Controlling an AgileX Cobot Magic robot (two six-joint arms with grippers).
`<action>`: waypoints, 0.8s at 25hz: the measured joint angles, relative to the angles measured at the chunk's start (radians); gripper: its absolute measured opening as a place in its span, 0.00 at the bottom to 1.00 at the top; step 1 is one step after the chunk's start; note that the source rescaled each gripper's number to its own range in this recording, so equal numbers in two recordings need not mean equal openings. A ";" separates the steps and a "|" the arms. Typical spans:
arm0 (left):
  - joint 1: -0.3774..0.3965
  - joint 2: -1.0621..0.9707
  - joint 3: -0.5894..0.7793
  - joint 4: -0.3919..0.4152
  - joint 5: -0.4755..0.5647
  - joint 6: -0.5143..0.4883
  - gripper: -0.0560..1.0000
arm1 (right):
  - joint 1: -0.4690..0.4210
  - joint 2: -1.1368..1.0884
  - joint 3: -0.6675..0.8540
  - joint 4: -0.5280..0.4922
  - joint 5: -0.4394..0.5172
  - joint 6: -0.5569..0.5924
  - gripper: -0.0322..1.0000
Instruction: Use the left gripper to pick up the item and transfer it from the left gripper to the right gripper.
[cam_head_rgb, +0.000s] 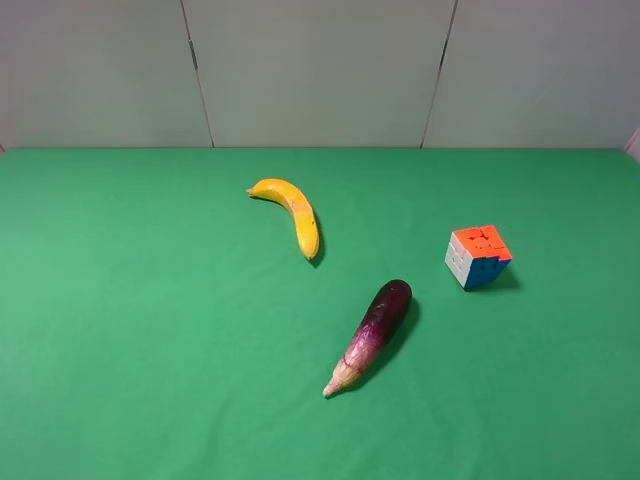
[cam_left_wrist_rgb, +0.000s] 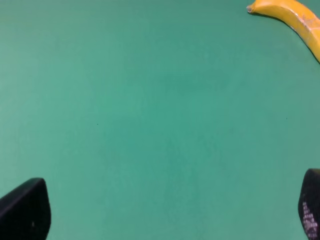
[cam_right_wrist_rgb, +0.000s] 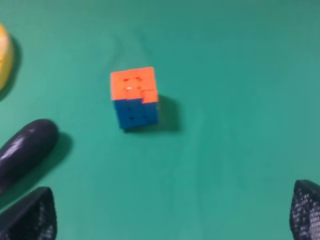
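Green table (cam_head_rgb: 150, 320), cube (cam_right_wrist_rgb: 134, 97) apart from both spread end effectors (cam_left_wrist_rgb: 165, 212) (cam_right_wrist_rgb: 172, 212)

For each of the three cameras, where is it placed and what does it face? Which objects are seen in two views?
Exterior high: mounted high, looks down on the green cloth table with yellow banana, purple aubergine and multicoloured puzzle cube; no arm visible.
Left wrist: on the left arm, faces the cloth; black fingertips at the corners, banana at the edge.
Right wrist: on the right arm, faces the cube; black fingertips, aubergine.
Shared: banana in exterior and left wrist; cube and aubergine in exterior and right wrist.
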 joint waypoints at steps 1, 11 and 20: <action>0.000 0.000 0.000 0.000 0.000 0.000 1.00 | -0.019 -0.006 0.000 0.000 -0.001 0.000 1.00; 0.000 0.000 0.000 0.000 0.000 0.000 1.00 | -0.096 -0.066 0.000 0.000 -0.001 0.000 1.00; 0.000 0.000 0.000 0.000 0.000 0.000 1.00 | -0.096 -0.066 0.000 0.001 -0.001 0.000 1.00</action>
